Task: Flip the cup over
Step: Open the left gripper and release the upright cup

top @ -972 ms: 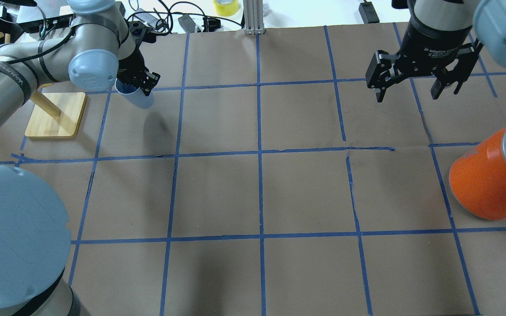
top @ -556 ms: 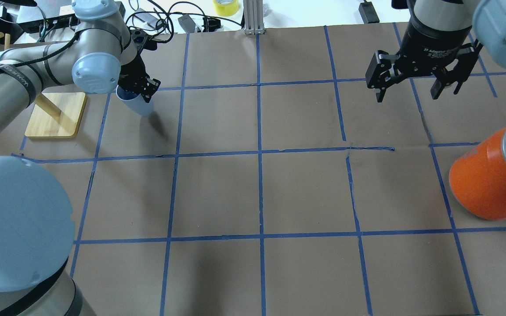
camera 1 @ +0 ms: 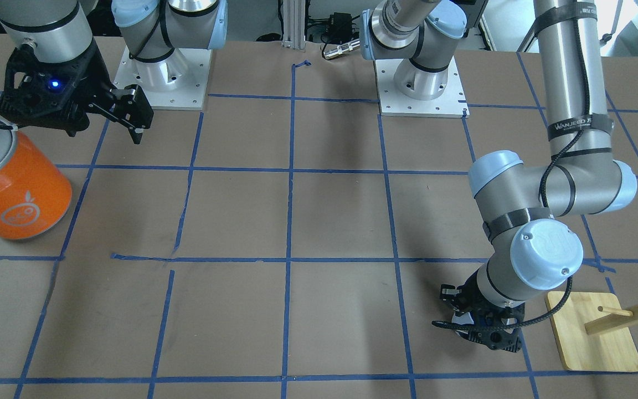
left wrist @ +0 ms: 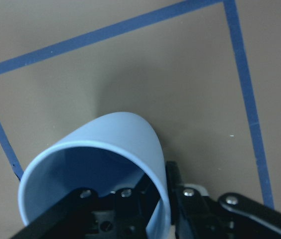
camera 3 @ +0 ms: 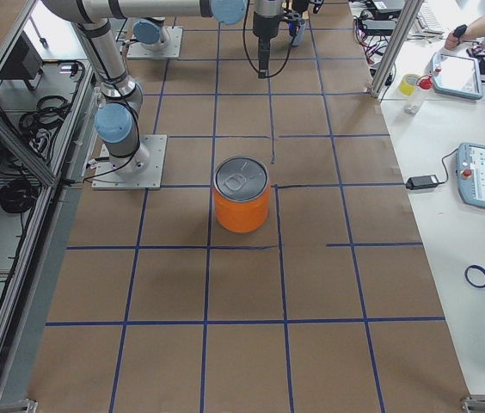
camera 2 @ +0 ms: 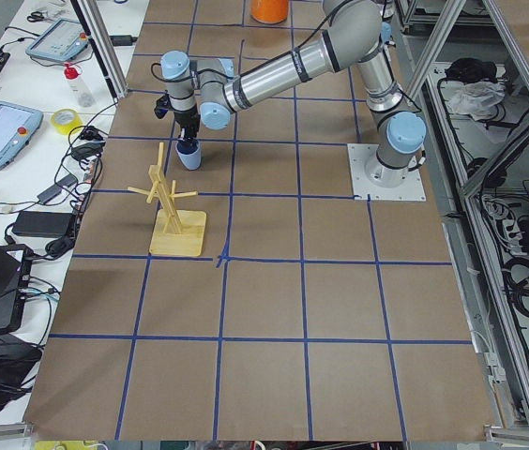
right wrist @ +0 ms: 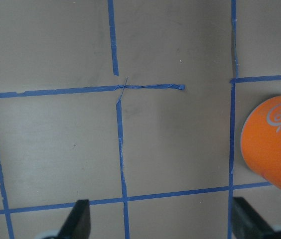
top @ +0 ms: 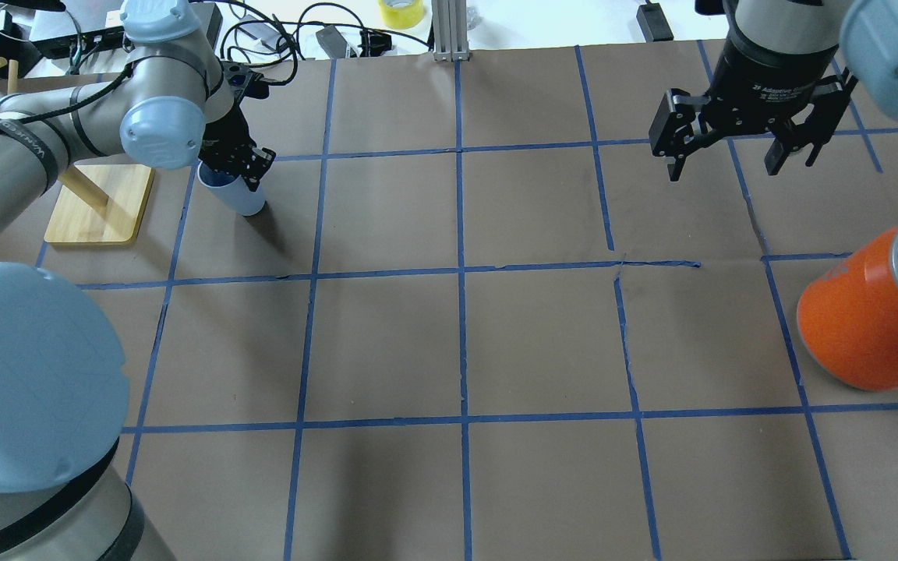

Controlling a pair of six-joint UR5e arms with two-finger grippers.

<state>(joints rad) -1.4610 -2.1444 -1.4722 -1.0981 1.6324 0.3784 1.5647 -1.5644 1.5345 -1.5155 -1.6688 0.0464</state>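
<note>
The pale blue cup [top: 235,195] hangs mouth-up and slightly tilted in my left gripper [top: 235,162], at the far left of the table. Its base is at or just above the paper. The gripper is shut on the cup's rim, with one finger inside and one outside, as the left wrist view shows on the cup [left wrist: 125,144]. The cup also shows in the left exterior view [camera 2: 188,158], and as a small pale patch behind the gripper [camera 1: 485,328] in the front view. My right gripper [top: 723,167] is open and empty, high over the far right.
A large orange can [top: 862,319] with a silver lid stands at the right edge. A wooden peg stand [top: 98,202] on a bamboo base sits just left of the cup. Blue tape lines grid the brown paper. Cables and a tape roll lie beyond the far edge.
My left gripper has lowered the cup towards the table and a little to the left, and the cup's shadow has closed in on it. The right arm has not moved.
</note>
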